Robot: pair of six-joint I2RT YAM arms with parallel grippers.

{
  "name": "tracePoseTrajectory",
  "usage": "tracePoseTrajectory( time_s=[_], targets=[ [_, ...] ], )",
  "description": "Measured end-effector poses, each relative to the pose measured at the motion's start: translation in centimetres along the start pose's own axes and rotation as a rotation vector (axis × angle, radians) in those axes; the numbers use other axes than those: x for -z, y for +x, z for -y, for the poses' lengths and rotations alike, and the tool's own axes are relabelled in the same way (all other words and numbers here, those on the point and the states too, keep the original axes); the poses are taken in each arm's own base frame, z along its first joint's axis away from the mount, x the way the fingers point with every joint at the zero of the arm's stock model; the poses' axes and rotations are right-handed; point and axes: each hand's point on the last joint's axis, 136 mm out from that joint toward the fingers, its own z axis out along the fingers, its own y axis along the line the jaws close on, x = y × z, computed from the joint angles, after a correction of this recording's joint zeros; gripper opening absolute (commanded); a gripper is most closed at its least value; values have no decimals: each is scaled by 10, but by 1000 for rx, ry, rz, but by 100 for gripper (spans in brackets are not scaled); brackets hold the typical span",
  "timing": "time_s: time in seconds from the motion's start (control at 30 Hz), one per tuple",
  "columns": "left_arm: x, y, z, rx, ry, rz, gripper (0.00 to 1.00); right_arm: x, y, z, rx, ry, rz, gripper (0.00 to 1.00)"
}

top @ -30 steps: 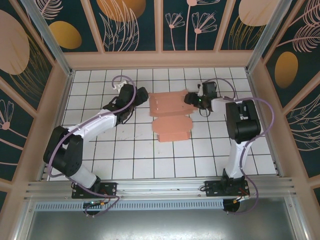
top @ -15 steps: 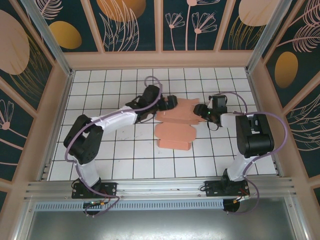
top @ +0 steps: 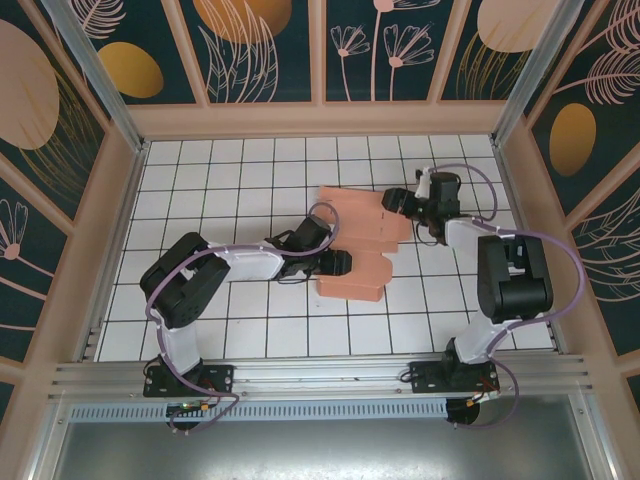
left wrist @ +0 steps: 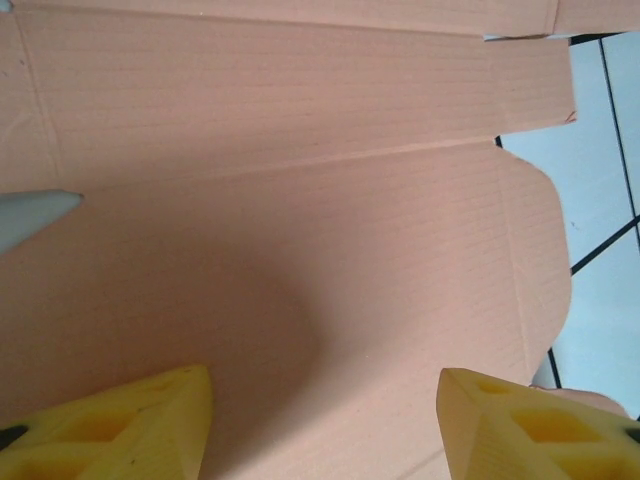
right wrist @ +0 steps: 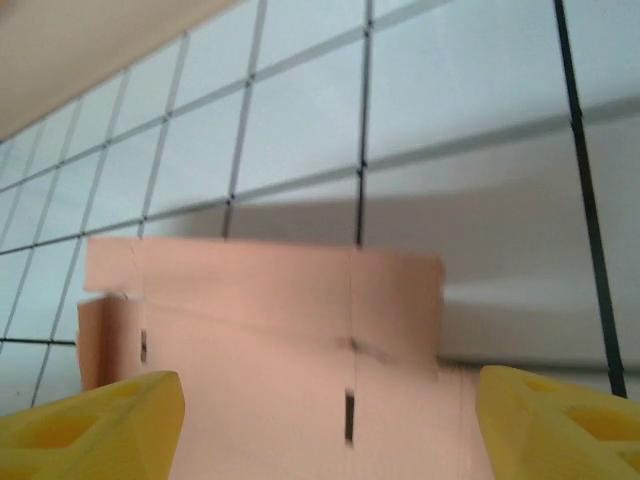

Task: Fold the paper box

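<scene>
Paper box (top: pixel 357 240) | long axis top-to-bottom | left gripper (top: pixel 344 264) at lower-left edge | right gripper (top: pixel 391 203) at upper-right edge | both jaws apart, nothing clamped

Count — paper box (top: pixel 355 240): one, a single salmon-pink card sheet. Robot arms: two, left arm (top: pixel 245 262) and right arm (top: pixel 510 275). Grippers: two, left gripper (top: pixel 340 264) and right gripper (top: pixel 392 202) — two yellow fingertips (left wrist: pixel 110 420) each. White tiled table (top: pixel 250 330): one.
</scene>
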Motion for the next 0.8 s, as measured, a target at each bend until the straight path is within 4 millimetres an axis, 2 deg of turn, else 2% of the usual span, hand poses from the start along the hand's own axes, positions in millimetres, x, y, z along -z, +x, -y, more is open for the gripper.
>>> tracePoseTrajectory(
  time_s=[0.1, 0.17, 0.3, 0.4, 0.5, 0.63, 0.7, 0.8],
  targets=[
    [0, -2, -3, -8, -19, 12, 59, -17, -20, -11, 45, -33, 16, 77],
    [0, -5, -7, -11, -35, 22, 59, -32, -23, -16, 59, -49, -1, 77],
    [2, -12, -17, -15, -68, 41, 59, -60, -7, -15, 60, -51, -73, 73],
    [8, -22, -33, -6, -103, 58, 60, -71, 10, -9, 44, -39, -127, 69],
    [17, -36, -56, 19, -154, 81, 61, -71, 24, -3, 26, -20, -172, 62],
    [31, -50, -88, 48, -230, 99, 64, -64, 42, 5, 14, 4, -204, 61],
    [36, -58, -96, 43, -265, 103, 68, -56, 55, 8, 2, 17, -229, 61],
    [44, -74, -92, 20, -293, 128, 76, -38, 70, 9, -9, 37, -260, 61]
  ],
)
